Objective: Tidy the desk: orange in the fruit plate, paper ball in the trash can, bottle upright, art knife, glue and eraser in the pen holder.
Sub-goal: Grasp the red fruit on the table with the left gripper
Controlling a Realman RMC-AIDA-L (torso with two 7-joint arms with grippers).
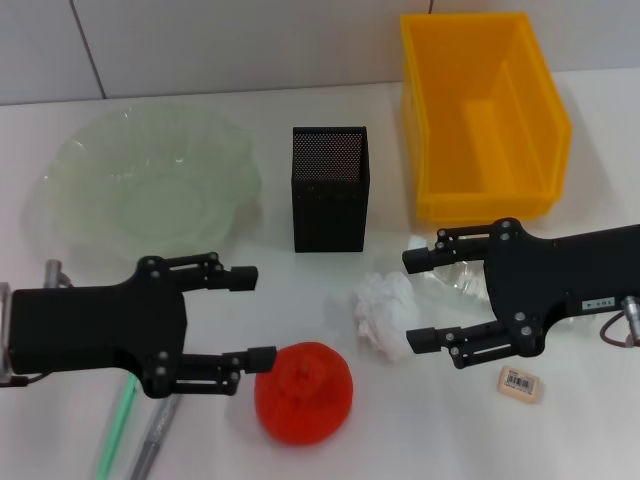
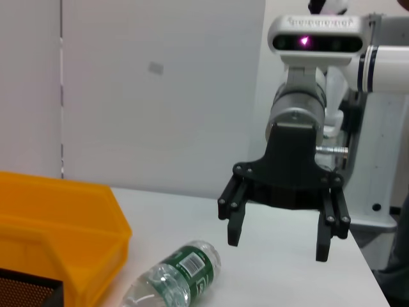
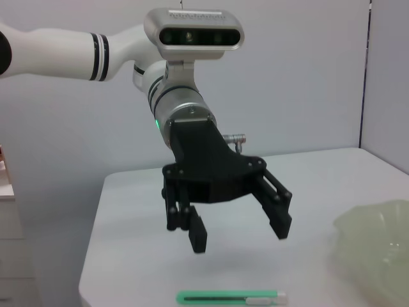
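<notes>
Nothing sorted: orange (image 1: 303, 392), paper ball (image 1: 384, 308), bottle (image 2: 172, 277), eraser (image 1: 521, 383) on desk (image 1: 420, 430); left gripper (image 1: 252, 316) and right gripper (image 1: 414, 299) spread, empty.

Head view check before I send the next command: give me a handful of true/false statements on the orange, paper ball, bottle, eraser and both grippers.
1. The orange already sits in the fruit plate. False: it lies on the table, beside the left gripper.
2. The paper ball lies on the table next to the right gripper. True.
3. The bottle stands upright. False: it lies on its side near the yellow bin.
4. Both grippers are open and hold nothing. True.
5. The eraser is inside the pen holder. False: it lies on the table by the right gripper.
</notes>
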